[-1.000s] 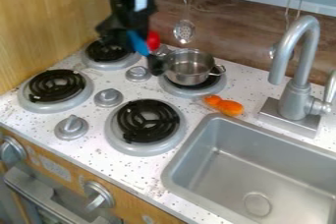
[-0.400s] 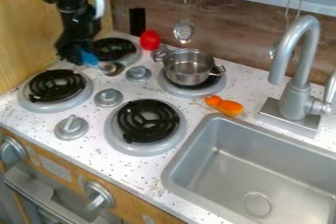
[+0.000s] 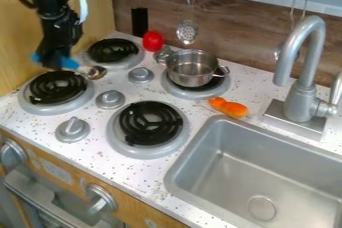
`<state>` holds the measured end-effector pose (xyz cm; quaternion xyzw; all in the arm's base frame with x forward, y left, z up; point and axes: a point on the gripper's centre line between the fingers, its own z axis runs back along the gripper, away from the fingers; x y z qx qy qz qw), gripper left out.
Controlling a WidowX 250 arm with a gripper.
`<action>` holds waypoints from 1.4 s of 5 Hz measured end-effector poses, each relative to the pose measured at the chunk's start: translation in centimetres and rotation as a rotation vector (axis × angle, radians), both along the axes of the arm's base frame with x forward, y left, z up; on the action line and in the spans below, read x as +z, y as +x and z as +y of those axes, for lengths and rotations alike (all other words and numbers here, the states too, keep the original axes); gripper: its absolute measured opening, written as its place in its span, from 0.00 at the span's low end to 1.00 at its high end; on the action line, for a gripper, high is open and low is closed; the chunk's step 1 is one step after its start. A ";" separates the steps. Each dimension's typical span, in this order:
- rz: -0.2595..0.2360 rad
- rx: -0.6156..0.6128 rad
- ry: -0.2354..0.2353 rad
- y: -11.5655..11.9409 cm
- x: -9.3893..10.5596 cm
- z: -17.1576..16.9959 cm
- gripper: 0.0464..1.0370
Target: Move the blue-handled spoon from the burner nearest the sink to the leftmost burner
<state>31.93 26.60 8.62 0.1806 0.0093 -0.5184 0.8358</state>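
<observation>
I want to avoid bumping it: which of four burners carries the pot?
The back right burner, nearest the faucet: the metal pot stands on it, and on no other.

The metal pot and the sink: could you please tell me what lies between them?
In the camera view, an orange two-lobed object lies on the speckled counter between the metal pot and the sink.
</observation>
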 end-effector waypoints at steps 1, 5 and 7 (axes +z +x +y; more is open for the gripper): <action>0.003 0.079 0.049 -1.1 0.0 1.4 0.40; 0.066 0.100 0.012 -0.8 -3.8 4.4 0.40; 0.059 0.103 -0.065 -1.2 -5.2 3.0 0.74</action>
